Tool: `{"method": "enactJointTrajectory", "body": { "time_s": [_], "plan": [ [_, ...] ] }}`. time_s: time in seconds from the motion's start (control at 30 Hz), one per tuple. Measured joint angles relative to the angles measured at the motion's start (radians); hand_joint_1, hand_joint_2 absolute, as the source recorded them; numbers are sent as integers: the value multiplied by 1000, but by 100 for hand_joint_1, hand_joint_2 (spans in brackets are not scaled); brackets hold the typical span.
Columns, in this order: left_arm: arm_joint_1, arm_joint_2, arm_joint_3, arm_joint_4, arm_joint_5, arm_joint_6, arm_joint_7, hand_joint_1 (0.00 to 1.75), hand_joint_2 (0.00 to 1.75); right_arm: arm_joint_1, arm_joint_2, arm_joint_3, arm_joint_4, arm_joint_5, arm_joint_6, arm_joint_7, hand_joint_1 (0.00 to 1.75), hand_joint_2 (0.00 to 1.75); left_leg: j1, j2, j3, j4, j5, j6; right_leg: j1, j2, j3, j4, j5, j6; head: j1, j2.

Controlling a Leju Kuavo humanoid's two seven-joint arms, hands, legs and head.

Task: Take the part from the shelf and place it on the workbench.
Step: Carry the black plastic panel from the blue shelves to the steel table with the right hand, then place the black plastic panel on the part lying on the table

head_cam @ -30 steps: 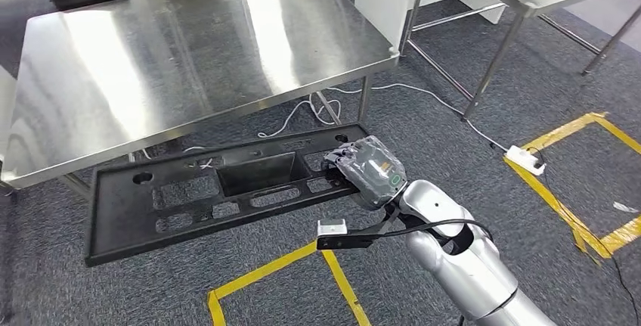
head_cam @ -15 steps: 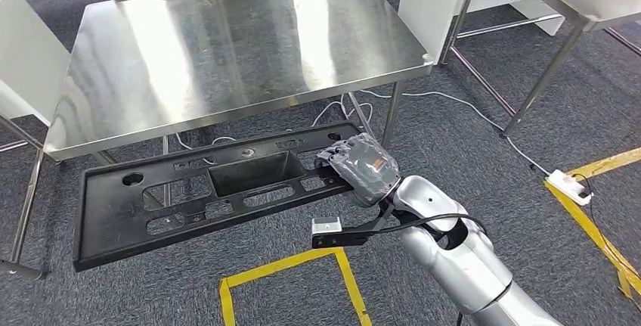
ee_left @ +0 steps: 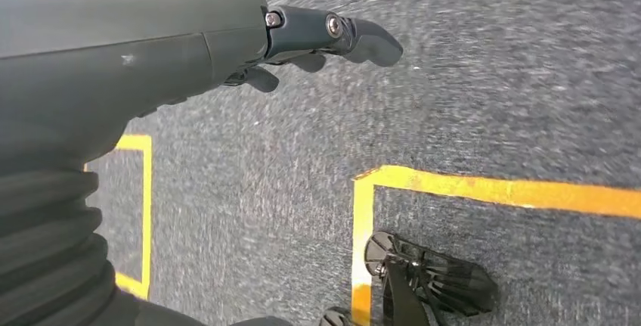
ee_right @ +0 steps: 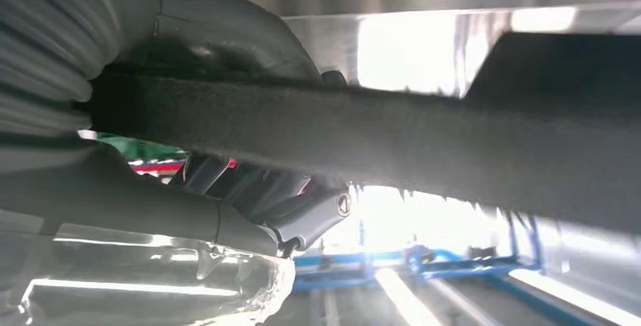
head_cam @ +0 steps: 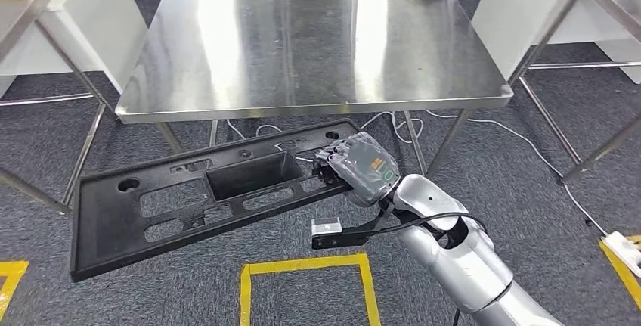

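A long black plastic part (head_cam: 189, 194) with several cut-outs hangs level above the carpet, just in front of the steel workbench (head_cam: 302, 38). My right hand (head_cam: 361, 169) grips its right end, with the silver arm coming up from the lower right. In the right wrist view the part's edge (ee_right: 423, 144) runs across the picture, with my fingers (ee_right: 310, 216) wrapped around it. My left hand (ee_left: 151, 46) hangs over the floor, its fingers (ee_left: 340, 35) loosely extended and holding nothing.
White panels (head_cam: 83, 23) stand to the workbench's left and right, and another steel table's legs (head_cam: 559, 46) rise at the right. Cables (head_cam: 491, 122) run under the bench. Yellow tape (head_cam: 302, 269) marks the carpet in front of me; a power strip (head_cam: 623, 246) lies at far right.
The whole view has swung, so the workbench now sits squarely ahead and closer. The part stays in my right hand at the same spot relative to my body.
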Motion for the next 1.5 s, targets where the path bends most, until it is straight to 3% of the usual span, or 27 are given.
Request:
{"method": "enactJointTrajectory", "body": {
  "time_s": [0.03,0.1,0.13,0.2,0.27,0.33,0.4,0.47,0.5,0.53,0.63,0.7,0.83,0.87,0.93,1.0,1.03,1.07,1.13,1.2,1.33,1.4,1.47,1.5],
  "plan": [
    [1,-1,0,0,0,1,0,0,175,1,-1,0,1,0,1,0,175,175,1,-17,2,1,-1,-2,-4,2,7,-31,24,11,0,0],
    [3,-3,0,0,-1,3,0,0,175,0,-4,0,2,1,2,0,175,175,4,-48,4,5,-6,-10,-13,27,59,-170,93,34,1,0],
    [4,-3,1,0,-2,5,-1,0,175,-1,-5,0,2,0,3,0,175,175,3,-61,3,9,-9,-17,-18,41,85,-230,119,36,2,0],
    [5,-3,2,0,-3,10,-3,0,175,-2,-5,0,3,-2,3,0,175,175,3,-80,-3,16,-15,-30,-18,55,108,-283,139,23,1,0],
    [10,-3,4,0,-4,17,-6,0,175,-3,-6,0,3,-3,2,1,175,175,9,-85,-7,18,-18,-42,-16,40,112,-284,139,2,0,0],
    [13,-4,6,0,-5,20,-9,0,175,-5,-7,-2,3,-4,-2,5,175,175,10,-36,-23,55,-41,-53,-18,30,118,-286,140,-13,-4,0],
    [10,-3,7,0,-6,19,-15,0,175,-6,-10,-4,6,-4,-11,12,175,175,10,29,-80,173,-99,-63,-16,18,124,-287,136,-24,-10,0],
    [8,-2,8,0,-7,14,-23,0,175,-7,-14,-8,13,0,-22,23,175,175,14,48,-147,294,-142,-68,-12,7,128,-287,131,-30,-12,0],
    [8,-3,8,0,-7,12,-27,0,175,-7,-15,-10,18,3,-26,27,175,175,15,49,-161,312,-137,-68,-11,4,129,-287,129,-30,-12,0],
    [9,-3,9,0,-7,11,-30,0,175,-7,-16,-13,22,5,-29,29,175,175,16,49,-154,289,-114,-67,-10,1,131,-287,127,-30,-12,0],
    [8,0,11,0,-7,5,-37,0,175,-10,-18,-23,33,8,-35,32,175,175,12,57,-58,92,-19,-49,-5,-4,140,-287,119,-25,-11,0],
    [6,2,13,0,-7,1,-40,0,175,-16,-19,-29,39,7,-37,34,175,175,3,62,-27,31,-8,-37,-2,-7,141,-289,114,-16,-11,0],
    [6,3,14,0,-8,-1,-42,0,175,-21,-22,-37,50,8,-39,36,175,175,4,54,-10,9,-6,-16,0,-10,134,-271,98,1,-9,0],
    [6,2,14,0,-8,-1,-42,0,175,-23,-24,-40,53,8,-40,37,175,175,6,52,-4,3,-4,-11,0,-8,114,-232,81,1,-7,0],
    [5,1,14,0,-8,-1,-44,0,175,-25,-27,-43,63,9,-45,40,175,175,7,48,0,2,-7,-5,-1,-3,42,-98,31,-3,-3,0],
    [5,1,14,0,-8,0,-45,0,175,-25,-29,-48,80,14,-53,46,175,175,7,41,4,2,-12,-4,-2,-1,-21,-2,11,3,-1,0],
    [5,1,15,0,-9,0,-46,0,175,-25,-29,-52,90,17,-57,50,175,175,7,36,7,2,-14,-6,-4,-1,-26,-9,27,11,0,0],
    [5,0,15,0,-10,1,-46,0,175,-26,-30,-58,100,21,-63,54,175,175,7,32,11,3,-17,-8,-6,-1,-9,-57,56,21,0,0],
    [6,-1,15,0,-15,2,-47,0,175,-33,-31,-74,122,29,-79,63,175,175,4,24,15,9,-26,-18,-10,-1,51,-200,122,34,3,0],
    [6,-1,19,0,-20,3,-49,0,175,-49,-32,-91,146,44,-98,76,175,175,0,20,13,17,-35,-30,-11,1,84,-277,154,25,3,0],
    [7,1,29,0,-26,3,-53,0,175,-82,-33,-141,205,71,-118,101,175,175,9,25,8,37,-56,-54,-11,1,93,-286,156,-12,-3,0],
    [7,1,32,0,-28,2,-54,0,175,-100,-35,-167,232,81,-123,109,175,175,13,38,-31,122,-103,-65,-14,1,98,-287,155,-22,-8,0],
    [7,1,34,0,-29,1,-54,0,175,-117,-35,-190,265,95,-129,120,175,175,16,46,-101,251,-155,-72,-9,1,101,-287,151,-28,-10,0],
    [7,1,36,0,-30,1,-54,0,175,-124,-36,-201,284,102,-133,123,175,175,16,47,-127,291,-160,-73,-6,1,103,-287,150,-30,-11,0]
  ]
}}
